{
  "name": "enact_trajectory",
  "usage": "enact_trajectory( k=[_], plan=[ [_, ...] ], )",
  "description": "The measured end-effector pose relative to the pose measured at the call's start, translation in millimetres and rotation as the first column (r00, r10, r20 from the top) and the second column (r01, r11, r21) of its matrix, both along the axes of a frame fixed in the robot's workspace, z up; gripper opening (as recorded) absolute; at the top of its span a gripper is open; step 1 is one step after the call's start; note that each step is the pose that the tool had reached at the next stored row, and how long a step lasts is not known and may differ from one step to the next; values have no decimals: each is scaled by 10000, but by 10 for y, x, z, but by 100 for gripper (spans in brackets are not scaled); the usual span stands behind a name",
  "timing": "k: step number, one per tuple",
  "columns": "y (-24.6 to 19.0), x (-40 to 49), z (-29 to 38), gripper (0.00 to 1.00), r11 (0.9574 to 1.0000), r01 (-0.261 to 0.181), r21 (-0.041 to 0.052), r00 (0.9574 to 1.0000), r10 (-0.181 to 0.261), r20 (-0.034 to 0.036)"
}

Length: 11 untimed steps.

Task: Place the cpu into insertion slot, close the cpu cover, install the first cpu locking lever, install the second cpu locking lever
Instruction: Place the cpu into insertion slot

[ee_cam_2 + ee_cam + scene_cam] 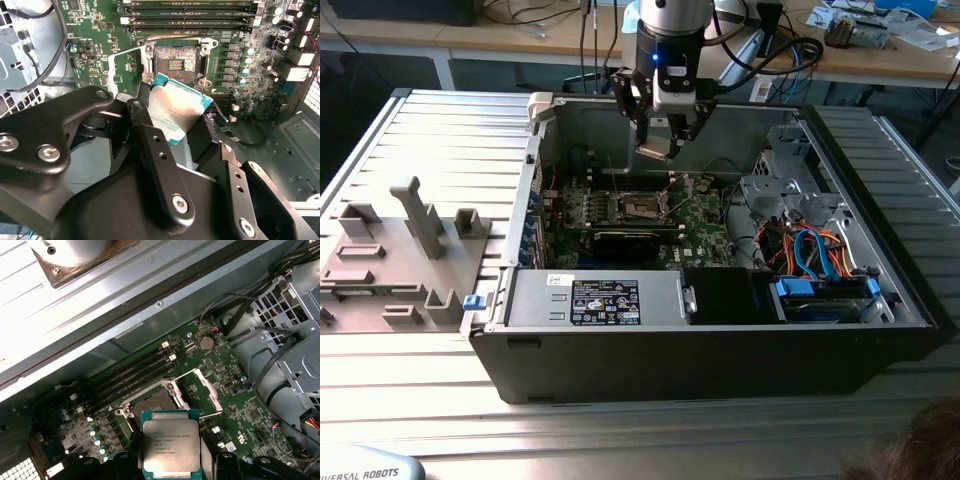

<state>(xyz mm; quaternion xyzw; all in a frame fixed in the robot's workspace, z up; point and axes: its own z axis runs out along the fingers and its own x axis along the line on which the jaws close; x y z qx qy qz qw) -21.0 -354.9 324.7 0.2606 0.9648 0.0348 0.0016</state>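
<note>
Above the open computer case (720,345), over the green circuit board (705,215), the gripper (658,140) is seen with its jaws clenched on the cpu (171,444), which is held by opposite edges, clear of the board. Beneath it the insertion slot (176,62) lies bare, with the cpu cover (209,392) raised beside it. The chip is judged light, stiff and flat, yet fragile underneath; it is best gripped by its rim only.
</note>
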Motion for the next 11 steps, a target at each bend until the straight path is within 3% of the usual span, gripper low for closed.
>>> enact_trajectory(
  k=[11],
  plan=[
    [0, 0, -7, 54, 10000, 75, -1, 10000, -75, 0]
  ],
)
